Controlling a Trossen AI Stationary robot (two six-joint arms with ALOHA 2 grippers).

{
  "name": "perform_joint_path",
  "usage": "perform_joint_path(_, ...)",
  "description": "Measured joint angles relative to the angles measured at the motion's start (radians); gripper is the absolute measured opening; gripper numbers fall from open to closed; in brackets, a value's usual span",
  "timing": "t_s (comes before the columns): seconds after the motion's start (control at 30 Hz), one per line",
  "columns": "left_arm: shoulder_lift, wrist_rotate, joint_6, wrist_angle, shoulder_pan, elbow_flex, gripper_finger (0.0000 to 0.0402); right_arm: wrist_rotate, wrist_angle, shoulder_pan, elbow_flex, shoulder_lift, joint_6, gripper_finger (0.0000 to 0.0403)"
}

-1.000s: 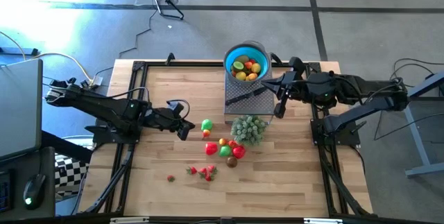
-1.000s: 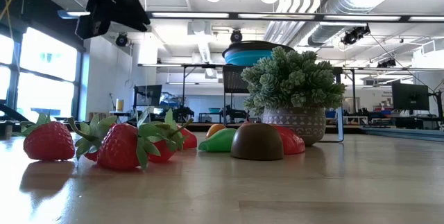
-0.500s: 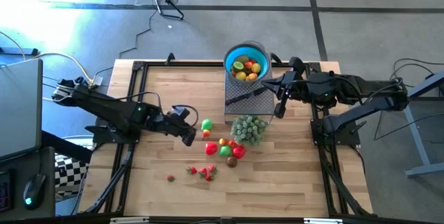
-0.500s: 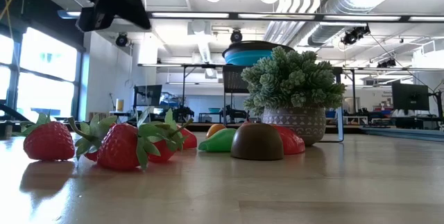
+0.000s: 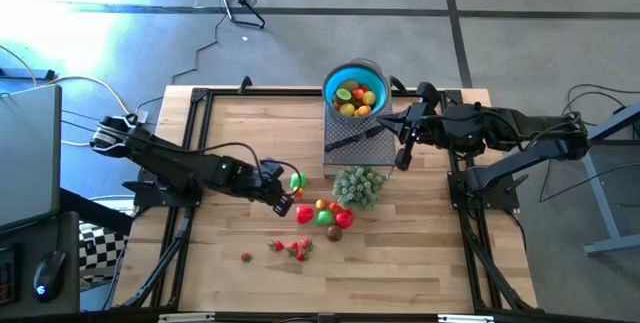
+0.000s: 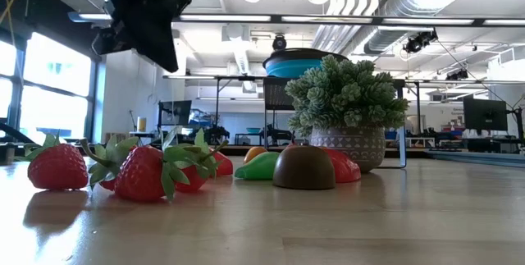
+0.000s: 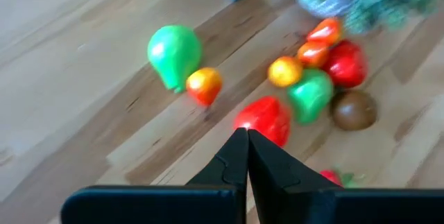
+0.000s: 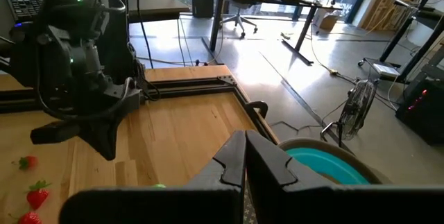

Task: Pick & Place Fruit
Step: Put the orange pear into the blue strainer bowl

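Since one second ago, the left end effector [image 5: 285, 190] has come down a little over the wooden surface [image 5: 220, 143] and now hangs beside the loose fruit, its fingers closed on nothing. The right end effector [image 5: 404, 155] waits, likewise closed and empty, beside the blue bowl [image 5: 356, 87], which already holds several fruits on a raised stand.

Risk: with closed fingers, a descent from here would push fruit aside rather than capture it; the pieces lie touching or just beside one another, so a nudge could scatter them, and the round ones may roll.

Relative position: the green pear [image 7: 173, 53] and a small orange fruit [image 7: 204, 84] lie together just ahead of the left fingertips; a red fruit [image 7: 265, 118] sits nearest the tips, apparently directly ahead, though this view is blurred. Beyond it cluster a green fruit [image 7: 309, 94], a brown one [image 7: 354, 109] and further red and orange pieces, next to the potted plant [image 5: 358, 185]. Strawberries [image 5: 296, 248] lie apart, nearer the front edge.
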Motion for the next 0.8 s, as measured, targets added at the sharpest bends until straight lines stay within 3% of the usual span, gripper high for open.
perform_joint_path(0.23, 0.035, 0.053, -0.054, -0.016, 0.060, 0.000, 0.0031, 0.000, 0.000, 0.000, 0.000, 0.000, 0.000, 0.0004)
perform_joint_path(0.8, 0.086, 0.085, -0.105, -0.006, 0.130, -0.002, 0.0261, 0.000, -0.009, 0.000, 0.000, 0.000, 0.001, 0.0004)
